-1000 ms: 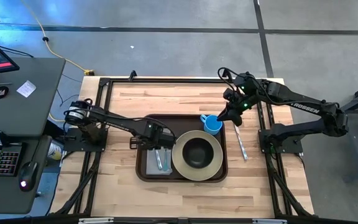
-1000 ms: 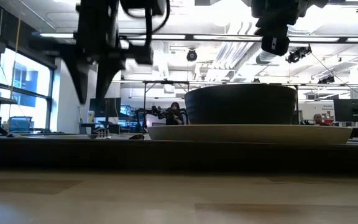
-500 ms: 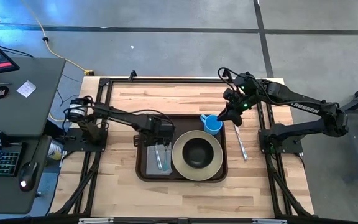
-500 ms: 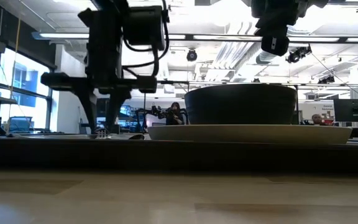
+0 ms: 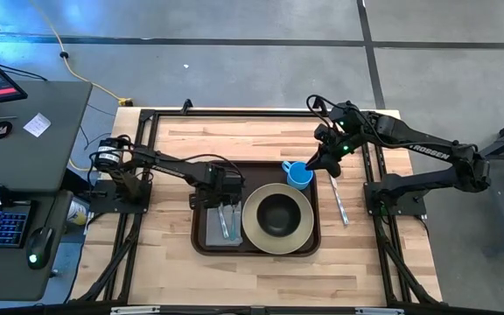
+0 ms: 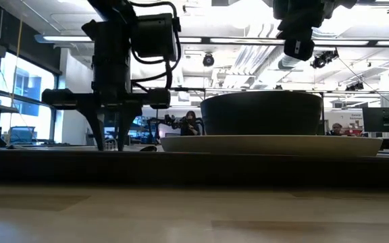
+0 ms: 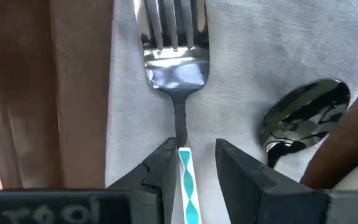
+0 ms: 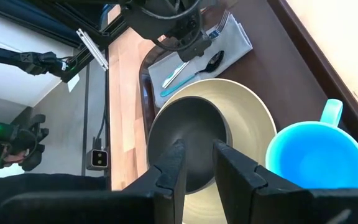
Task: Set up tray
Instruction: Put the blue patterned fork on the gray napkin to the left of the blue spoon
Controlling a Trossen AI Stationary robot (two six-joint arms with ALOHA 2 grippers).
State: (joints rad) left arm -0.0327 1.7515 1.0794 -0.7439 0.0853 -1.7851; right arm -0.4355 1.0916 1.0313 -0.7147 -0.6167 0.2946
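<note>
The dark brown tray (image 5: 201, 245) holds a grey napkin (image 5: 212, 229) at its left end. A fork (image 7: 175, 68) with a teal-and-white handle and a spoon (image 7: 303, 121) lie flat on the napkin. My left gripper (image 7: 197, 163) points down, open, one finger on each side of the fork's handle. In the high view it (image 5: 226, 194) is over the napkin's far end. A beige plate (image 5: 252, 234) on the tray carries a dark bowl (image 5: 276, 214), with a blue cup (image 5: 299, 175) at the tray's far right corner. My right gripper (image 5: 326, 164) hangs open beside the cup, holding nothing. My left gripper comes from above, fingers pointing down, astride the fork's handle (image 7: 185, 163) just behind its neck. One finger (image 7: 163, 171) stands right against the handle; whether it touches I cannot tell. Napkin shows between the handle and the other finger. The fork lies flat on the napkin.
A knife (image 5: 339, 203) lies on the wooden table right of the tray. Black frame rails (image 5: 147, 157) run along the table's left, right and far sides. Bare wood lies in front of and behind the tray.
My left gripper has come down toward the napkin, until its fingertips stand at the fork's handle. It has turned a little about its own axis. The gap between its fingers looks the same. The fork, the spoon and the right arm have kept still.
</note>
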